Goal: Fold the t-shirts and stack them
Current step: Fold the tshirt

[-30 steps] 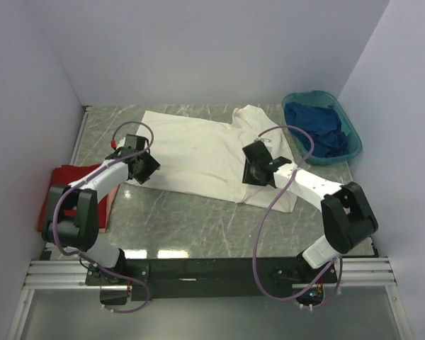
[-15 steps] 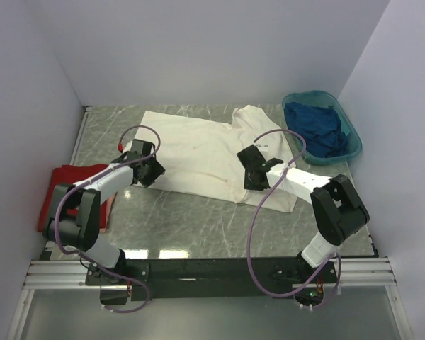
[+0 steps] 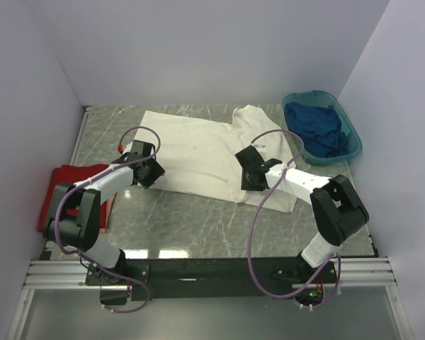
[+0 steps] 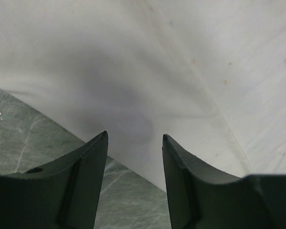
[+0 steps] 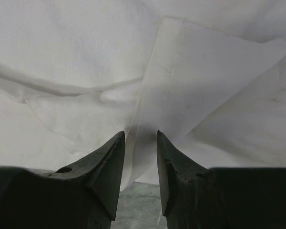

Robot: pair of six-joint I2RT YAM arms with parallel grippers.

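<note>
A cream-white t-shirt [image 3: 198, 152] lies spread out across the middle of the table. My left gripper [image 3: 150, 173] hovers at its near left edge, open; in the left wrist view the gripper [image 4: 134, 137] straddles the hem of the shirt [image 4: 190, 71] with nothing pinched. My right gripper [image 3: 248, 177] is over the shirt's near right part, open with a narrow gap; in the right wrist view the gripper [image 5: 140, 134] frames a folded flap [image 5: 200, 81]. A red t-shirt [image 3: 60, 185] lies at the left edge. A dark blue t-shirt [image 3: 315, 127] sits in the basin.
A teal oval basin [image 3: 350, 142] stands at the back right against the wall. White walls close in the table on the left, back and right. Green marble tabletop [image 3: 191, 227] shows in front of the shirt. Purple cables loop over both arms.
My left gripper has shifted a little right onto the shirt's edge. My right gripper has moved slightly left and nearer, and its elbow has swung in.
</note>
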